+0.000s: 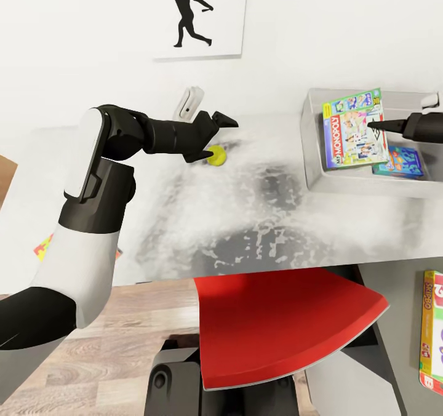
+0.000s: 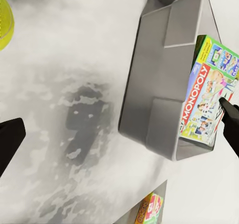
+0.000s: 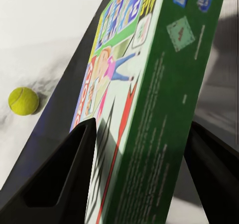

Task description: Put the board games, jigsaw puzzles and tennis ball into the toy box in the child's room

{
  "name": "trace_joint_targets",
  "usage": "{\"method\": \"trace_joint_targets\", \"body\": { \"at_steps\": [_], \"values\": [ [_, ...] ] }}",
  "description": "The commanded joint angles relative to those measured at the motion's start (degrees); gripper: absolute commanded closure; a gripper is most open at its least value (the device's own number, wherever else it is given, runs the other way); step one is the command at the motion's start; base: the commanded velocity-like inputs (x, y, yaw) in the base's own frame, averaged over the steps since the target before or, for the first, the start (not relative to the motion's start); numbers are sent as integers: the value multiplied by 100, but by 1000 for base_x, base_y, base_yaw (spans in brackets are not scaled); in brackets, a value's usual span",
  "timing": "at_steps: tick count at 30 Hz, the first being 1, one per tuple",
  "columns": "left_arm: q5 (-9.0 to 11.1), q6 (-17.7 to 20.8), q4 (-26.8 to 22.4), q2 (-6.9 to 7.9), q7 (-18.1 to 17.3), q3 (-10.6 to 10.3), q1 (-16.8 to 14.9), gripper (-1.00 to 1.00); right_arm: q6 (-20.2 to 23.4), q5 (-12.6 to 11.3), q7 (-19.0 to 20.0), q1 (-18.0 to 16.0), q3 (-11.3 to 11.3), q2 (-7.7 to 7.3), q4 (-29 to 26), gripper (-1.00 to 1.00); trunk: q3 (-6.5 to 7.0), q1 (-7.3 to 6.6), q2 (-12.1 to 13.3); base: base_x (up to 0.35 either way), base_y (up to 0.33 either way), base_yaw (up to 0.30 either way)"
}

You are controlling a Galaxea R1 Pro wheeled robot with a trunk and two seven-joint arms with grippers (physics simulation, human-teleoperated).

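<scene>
1. At centre of the head view, the small yellow-green tennis ball (image 1: 216, 156) rests on the mottled light-grey tabletop (image 1: 246, 219). The left claw (image 1: 213, 138), black and two-fingered, is near it with fingers spread, the ball outside the gap, off to one side; it is released, not yet pinching.
2. The ball looks light, round and fuzzy, so it should roll at a nudge. My judgement: close the fingers across its widest part, evenly from both sides, or it may squirt away.
3. At upper right of the head view, the shallow light-grey toy box (image 1: 314, 151) with sloping sides sits on the tabletop. Inside it, the green-white-red Monopoly board game box (image 1: 354, 130) leans tilted, with a smaller blue board game box (image 1: 400, 162) beside it.
4. In the right wrist view the right claw (image 3: 139, 169) straddles the Monopoly box's narrow green edge. Whether the fingers press it cannot be told.
5. The cardboard box seems stiff and smooth; gripped across its thin edge it could pivot or slip.
6. Open tabletop lies between ball and bin, giving free carrying room. A long Skip-Bo board game box (image 1: 432, 330) lies at lower right, and the red chair seat (image 1: 283, 324) sits below the tabletop's front edge.
</scene>
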Motion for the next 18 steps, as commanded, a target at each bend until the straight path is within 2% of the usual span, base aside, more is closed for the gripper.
{"method": "trace_joint_targets", "body": {
  "at_steps": [1,18],
  "values": [
    [45,13,-1,-2,57,3,-5,-100,47,56,30,-9,-26,8,-5,100,-8,3,-9,0,0,0],
    [45,22,-4,-4,91,-4,-5,-100,16,51,-51,-21,-26,60,-35,100,-9,3,-9,0,0,0]
  ]
}}
